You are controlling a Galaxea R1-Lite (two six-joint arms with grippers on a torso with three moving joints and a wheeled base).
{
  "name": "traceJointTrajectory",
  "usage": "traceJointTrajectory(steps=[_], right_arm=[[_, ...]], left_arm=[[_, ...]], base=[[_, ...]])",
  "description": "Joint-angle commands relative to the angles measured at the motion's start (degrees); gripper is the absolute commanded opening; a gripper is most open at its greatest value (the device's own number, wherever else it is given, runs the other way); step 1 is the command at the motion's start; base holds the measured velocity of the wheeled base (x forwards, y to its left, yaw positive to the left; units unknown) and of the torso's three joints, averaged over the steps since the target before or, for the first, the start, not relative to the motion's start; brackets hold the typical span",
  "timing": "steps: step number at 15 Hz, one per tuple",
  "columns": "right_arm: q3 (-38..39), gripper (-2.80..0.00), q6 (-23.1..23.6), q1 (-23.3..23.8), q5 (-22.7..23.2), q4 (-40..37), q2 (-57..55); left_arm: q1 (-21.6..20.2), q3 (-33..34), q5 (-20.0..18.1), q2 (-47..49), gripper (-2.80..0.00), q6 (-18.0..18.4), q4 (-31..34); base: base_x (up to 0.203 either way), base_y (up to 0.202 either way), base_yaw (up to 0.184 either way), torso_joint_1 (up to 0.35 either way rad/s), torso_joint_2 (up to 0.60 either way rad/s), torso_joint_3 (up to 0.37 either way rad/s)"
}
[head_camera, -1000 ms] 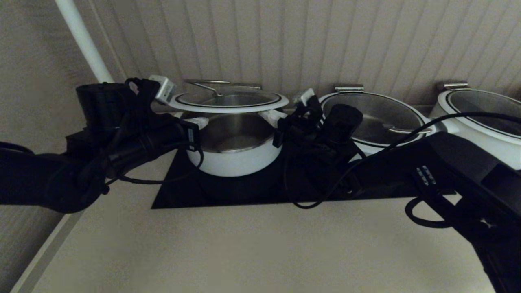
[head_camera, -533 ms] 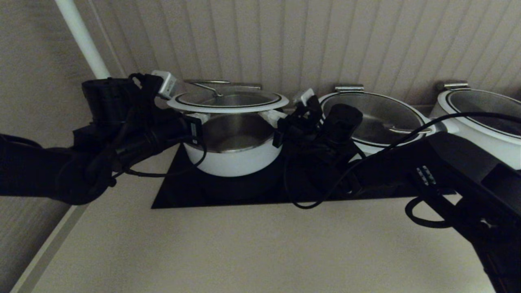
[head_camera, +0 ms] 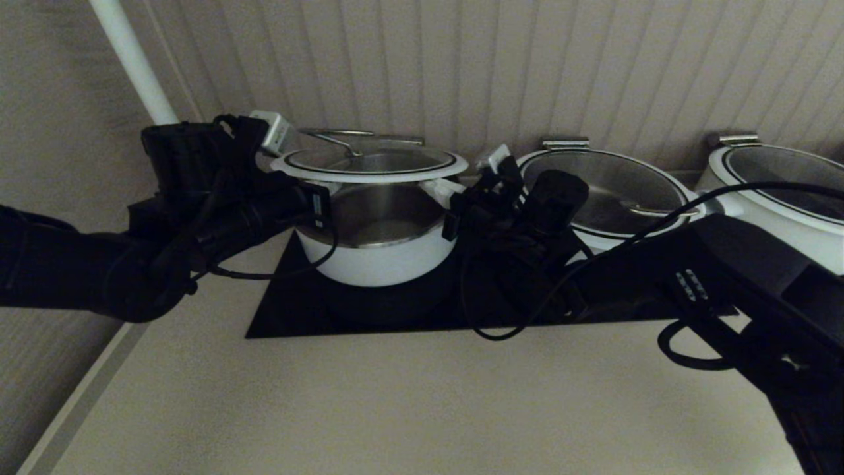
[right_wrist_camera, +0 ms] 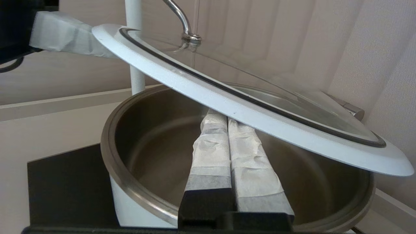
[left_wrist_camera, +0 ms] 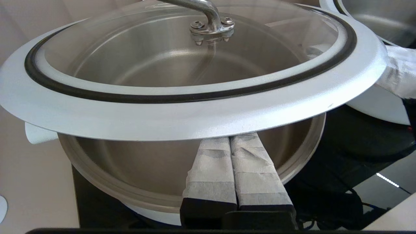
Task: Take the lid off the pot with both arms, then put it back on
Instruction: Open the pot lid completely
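The glass lid [head_camera: 369, 173] with its broad white rim hangs a little above the round white pot [head_camera: 382, 260], which stands on the black hob. My left gripper [head_camera: 304, 192] is shut, its fingers pressed together under the lid's left rim. My right gripper [head_camera: 440, 189] is shut under the right rim. In the left wrist view the lid rim [left_wrist_camera: 195, 115] rests on my taped fingertips [left_wrist_camera: 230, 139] over the steel pot inside [left_wrist_camera: 130, 169]. In the right wrist view the lid [right_wrist_camera: 253, 117] lies tilted on my gripper [right_wrist_camera: 226, 117] above the pot [right_wrist_camera: 152, 143].
Two wider white pots with glass lids [head_camera: 610, 188] [head_camera: 784, 188] stand to the right along the panelled wall. The black hob [head_camera: 330, 313] lies under the pot. A white pole [head_camera: 132, 59] rises at the back left. The beige counter [head_camera: 395, 409] spreads in front.
My left arm has moved right and slightly up, pushing its fingers further under the lid's left rim. The lid stays raised above the pot. The right arm has barely moved.
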State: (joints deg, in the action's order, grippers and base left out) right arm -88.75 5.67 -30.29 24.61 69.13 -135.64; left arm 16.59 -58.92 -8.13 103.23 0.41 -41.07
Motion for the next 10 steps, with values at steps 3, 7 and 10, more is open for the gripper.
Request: traceJointTrajectory(steps=[3, 7, 10], right_arm=[[1.30, -2.80, 0.33, -0.03, 0.26, 0.39, 0.56], [3.34, -2.80, 1.32, -0.03, 0.26, 0.79, 0.95], [5.78, -2.80, 1.41, 0.03, 0.26, 2.23, 1.38]], left_arm=[[0.02, -0.50, -0.04, 0.41, -2.80, 0.02, -0.41], [-0.07, -0.50, -0.04, 0.39, -2.80, 0.02, -0.41], [-0.07, -0.50, -0.04, 0.13, -2.80, 0.02, -0.41]], base=[[0.000, 0.000, 0.000, 0.000, 0.00, 0.000], [0.000, 0.000, 0.000, 0.000, 0.00, 0.000], [0.000, 0.000, 0.000, 0.000, 0.00, 0.000]])
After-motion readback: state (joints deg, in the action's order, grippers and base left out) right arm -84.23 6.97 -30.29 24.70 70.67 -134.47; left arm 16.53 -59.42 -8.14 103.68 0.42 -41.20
